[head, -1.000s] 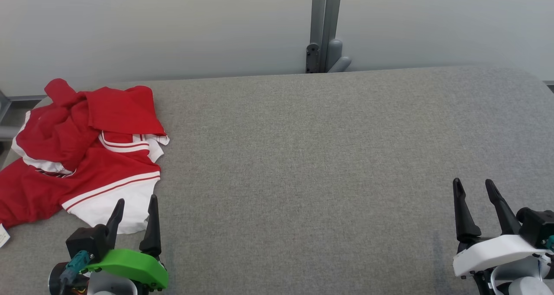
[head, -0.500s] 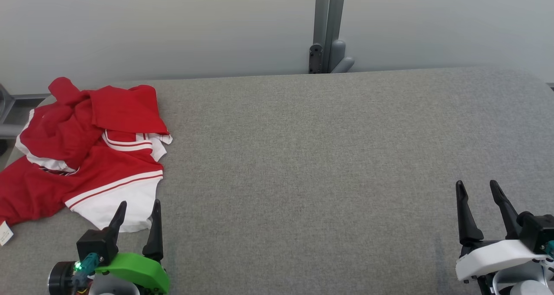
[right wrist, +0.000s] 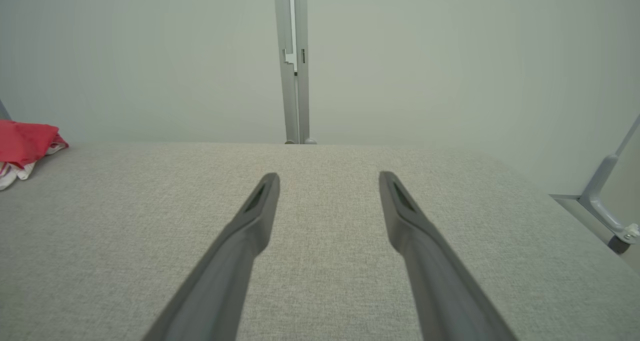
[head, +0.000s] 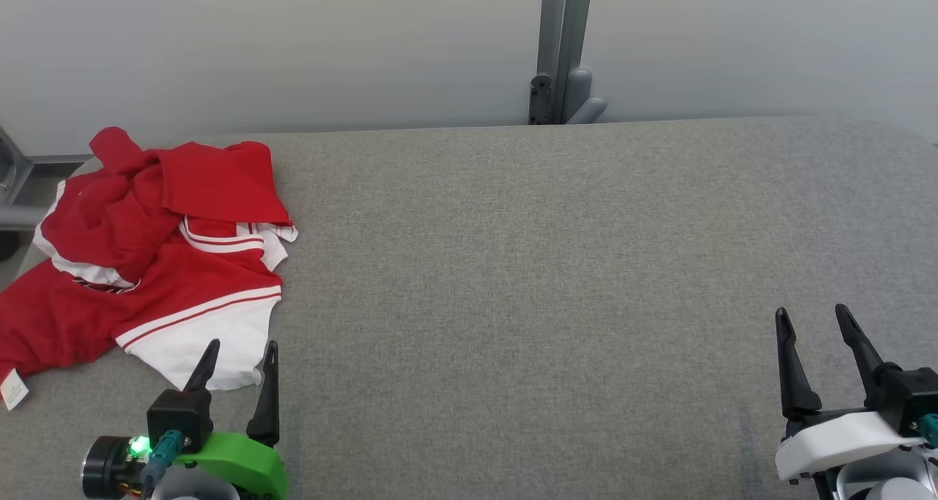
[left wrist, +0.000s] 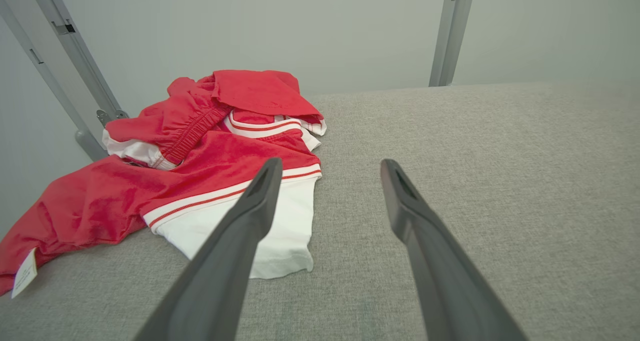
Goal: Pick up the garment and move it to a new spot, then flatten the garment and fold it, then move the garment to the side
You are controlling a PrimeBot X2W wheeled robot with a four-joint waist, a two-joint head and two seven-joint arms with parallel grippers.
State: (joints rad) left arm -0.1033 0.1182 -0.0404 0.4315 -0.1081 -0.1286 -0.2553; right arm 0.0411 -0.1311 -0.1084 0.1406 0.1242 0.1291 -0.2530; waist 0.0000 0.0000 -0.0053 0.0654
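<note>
A crumpled red garment (head: pixel 139 251) with white panels and red stripes lies in a heap at the far left of the grey table (head: pixel 527 265); a white tag sticks out at its lower left. In the left wrist view the garment (left wrist: pixel 190 156) spreads ahead and to the left. My left gripper (head: pixel 243 347) hovers open just in front of the garment's white hem, nothing between its fingers (left wrist: pixel 260 191). My right gripper (head: pixel 812 314) stands open at the near right, far from the cloth; the right wrist view catches a garment (right wrist: pixel 22 146) edge at its far left.
A grey metal post (head: pixel 560 45) rises behind the table's far edge against a pale wall. Slanted frame bars (left wrist: pixel 65 56) stand beyond the table's left end, and another bar (right wrist: pixel 607 191) stands off its right end. The table's corners are rounded.
The head camera has shifted slightly, so the whole scene slid right. Both grippers sit a little lower in the view. The garment has not moved on the table.
</note>
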